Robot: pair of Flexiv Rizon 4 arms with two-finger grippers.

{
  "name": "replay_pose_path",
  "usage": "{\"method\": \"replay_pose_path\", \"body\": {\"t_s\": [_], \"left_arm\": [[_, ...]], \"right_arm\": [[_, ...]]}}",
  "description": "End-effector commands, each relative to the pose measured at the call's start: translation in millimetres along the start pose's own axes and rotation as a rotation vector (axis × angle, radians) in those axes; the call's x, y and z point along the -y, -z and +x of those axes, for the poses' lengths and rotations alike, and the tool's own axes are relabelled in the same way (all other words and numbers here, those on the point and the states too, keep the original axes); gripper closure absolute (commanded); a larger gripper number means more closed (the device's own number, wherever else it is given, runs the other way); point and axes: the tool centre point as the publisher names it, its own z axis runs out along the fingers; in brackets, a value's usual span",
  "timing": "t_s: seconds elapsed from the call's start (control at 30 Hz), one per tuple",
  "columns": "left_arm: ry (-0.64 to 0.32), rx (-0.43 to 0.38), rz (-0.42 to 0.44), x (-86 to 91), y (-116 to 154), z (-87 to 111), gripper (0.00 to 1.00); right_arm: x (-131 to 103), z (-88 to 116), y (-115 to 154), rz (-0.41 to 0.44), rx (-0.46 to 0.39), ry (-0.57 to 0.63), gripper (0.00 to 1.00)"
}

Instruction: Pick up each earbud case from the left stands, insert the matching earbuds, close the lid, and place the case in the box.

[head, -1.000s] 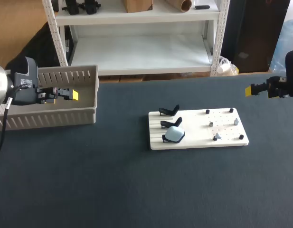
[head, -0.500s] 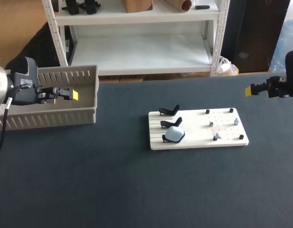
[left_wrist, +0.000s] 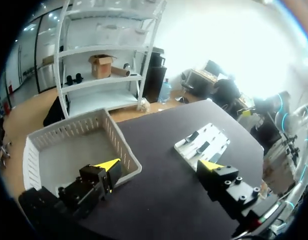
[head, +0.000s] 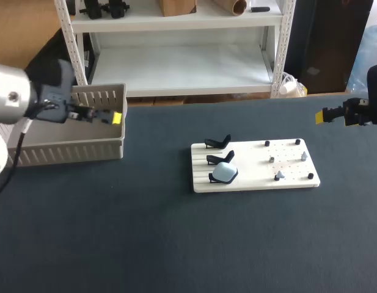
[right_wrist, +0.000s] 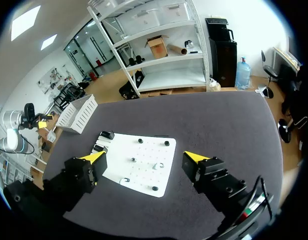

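Observation:
A pale blue earbud case sits shut on the nearest of three black stands at the left end of a white board. Small earbuds rest on pegs at the board's right half. My left gripper hangs open over the right wall of the grey slatted box, holding nothing. In the left wrist view the left gripper has the box and the board ahead of it. My right gripper is open and empty, high beyond the board's right end. The right gripper looks down on the board.
The dark table top stretches wide in front of the board and the box. The box stands at the table's far left, its inside bare in the left wrist view.
My left arm has swung right, carrying its gripper from over the box's middle to its right wall. The right arm, board and case have not moved.

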Motion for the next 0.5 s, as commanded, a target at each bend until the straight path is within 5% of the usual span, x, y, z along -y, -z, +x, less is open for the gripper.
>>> {"method": "replay_pose_path", "body": {"t_s": [0.03,0.23,0.5], "left_arm": [[-0.199,0.012,0.120,9.2,-12.1,-15.1,0.00],[-0.388,0.007,0.302,30.1,-25.3,-25.7,0.00],[-0.554,-0.026,0.387,44.5,-47.6,-17.9,0.00]], "right_arm": [[1.1,0.1,-0.6,-0.003,0.000,0.001,0.00],[1.1,0.1,-0.6,-0.003,0.000,0.001,0.00],[1.1,0.1,-0.6,-0.003,0.000,0.001,0.00]]}}
